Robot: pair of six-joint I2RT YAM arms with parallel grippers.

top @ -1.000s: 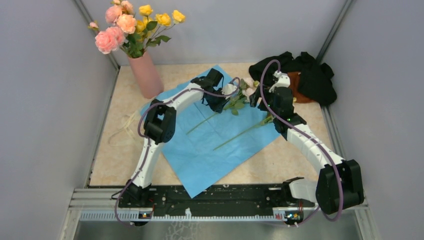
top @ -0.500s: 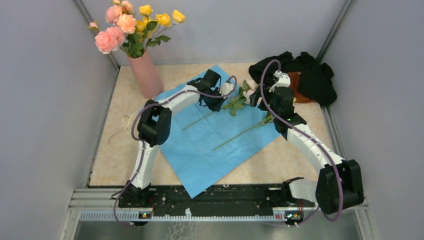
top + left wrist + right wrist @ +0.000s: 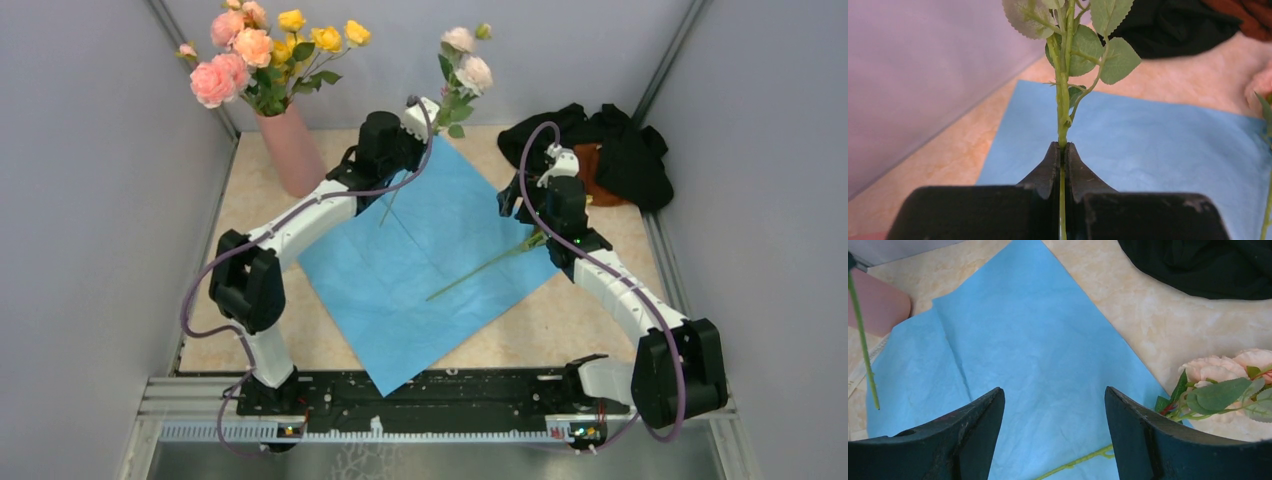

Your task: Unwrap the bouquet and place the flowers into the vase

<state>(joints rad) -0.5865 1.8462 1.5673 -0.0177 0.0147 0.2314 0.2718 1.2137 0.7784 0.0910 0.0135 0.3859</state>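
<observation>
Grey panels box in the beige tabletop (image 3: pixel 590 325), and across the middle of it the blue wrapping paper (image 3: pixel 400 290) lies opened out flat. What has changed in the last second is plain from where I stand. The left gripper (image 3: pixel 425 112) was down on the paper among the leaves, and it has swung up and back toward the far wall with one flower stem (image 3: pixel 452 98) in it. Its wrist view shows the jaws pressed together on the green stalk just below the leaves. The stem stands upright out of the tips with two pale pink blooms riding at the top (the lower end of the stalk dangles free over the paper).

The salmon vase (image 3: pixel 293 152) stands at the far left corner, already holding a bunch of pink and yellow roses (image 3: pixel 262 50). The lifted stem is off to its right, still well away from the mouth. I judge this one is in transit, with a sideways carry and a lowering into the vase to come.

The right gripper (image 3: pixel 512 198) hovers over the paper's right edge, fingers spread wide with nothing between them. One more flower (image 3: pixel 488 264) lies beneath it, its pale bloom just off the paper, near the black cloth heap (image 3: pixel 610 150). That looks to be the last one left to move.
</observation>
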